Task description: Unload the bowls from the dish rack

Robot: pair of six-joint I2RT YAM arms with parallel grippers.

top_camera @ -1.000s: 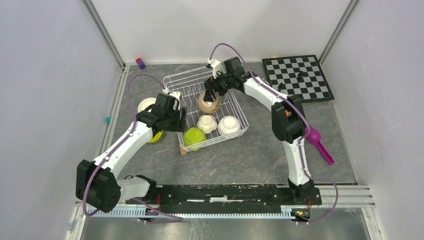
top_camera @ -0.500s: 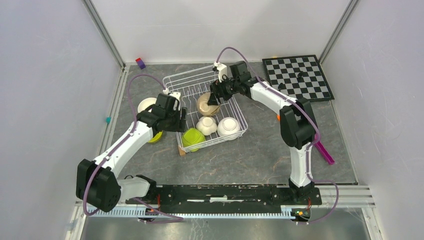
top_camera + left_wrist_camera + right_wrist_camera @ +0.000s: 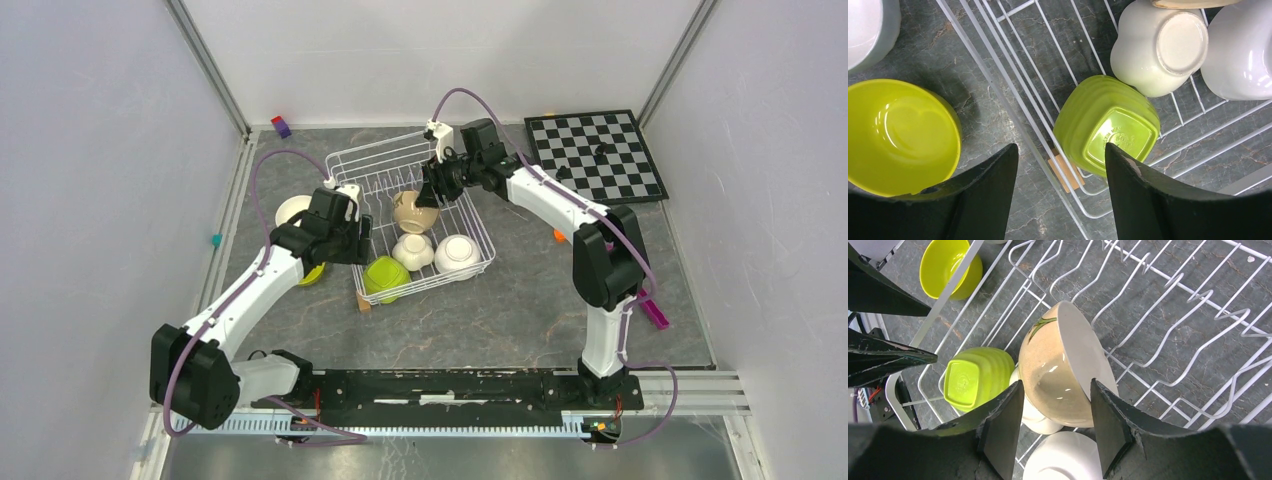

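Observation:
The white wire dish rack [image 3: 365,160] holds a tan bowl [image 3: 415,212] on its side, a cream bowl [image 3: 413,250], a white bowl [image 3: 457,252] and an upturned lime green bowl [image 3: 386,276]. My right gripper [image 3: 431,193] is open above the tan bowl [image 3: 1058,365], one finger on each side of it and not clearly touching. My left gripper [image 3: 355,245] is open and empty over the rack's left edge [image 3: 998,80], next to the upturned green bowl [image 3: 1108,125]. A second lime green bowl [image 3: 900,135] and a white bowl [image 3: 293,210] sit on the table left of the rack.
A chessboard [image 3: 596,155] lies at the back right. A purple scoop [image 3: 650,308] lies by the right arm. A small wooden block [image 3: 1065,170] sits under the rack's near left corner. A red and purple block [image 3: 281,126] is at the back left.
The right arm's elbow has swung to the right while its gripper stayed over the tan bowl. The tan bowl has tipped a little. The left arm has barely moved.

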